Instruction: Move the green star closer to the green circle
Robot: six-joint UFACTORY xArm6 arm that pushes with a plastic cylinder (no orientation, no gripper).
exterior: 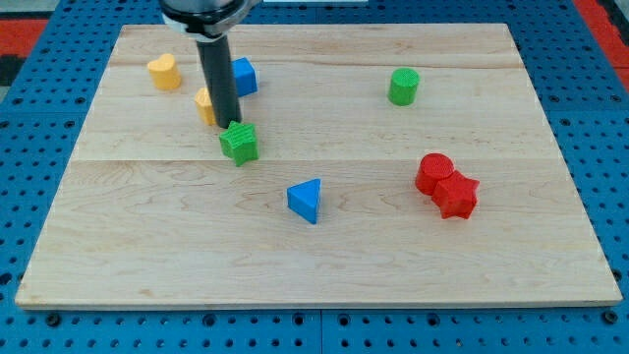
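The green star [240, 145] lies left of the board's middle. The green circle [403, 87] stands far off toward the view's upper right. My tip [232, 126] sits at the star's upper left edge, touching or nearly touching it. The rod rises from there to the view's top and hides part of a yellow block [204, 104] just behind it.
A yellow heart block [165, 72] lies at the upper left and a blue block [243, 76] just right of the rod. A blue triangle [306, 200] lies below the middle. A red circle [433, 173] and red star [456, 195] touch at the right. The wooden board [491, 275] rests on a blue pegboard.
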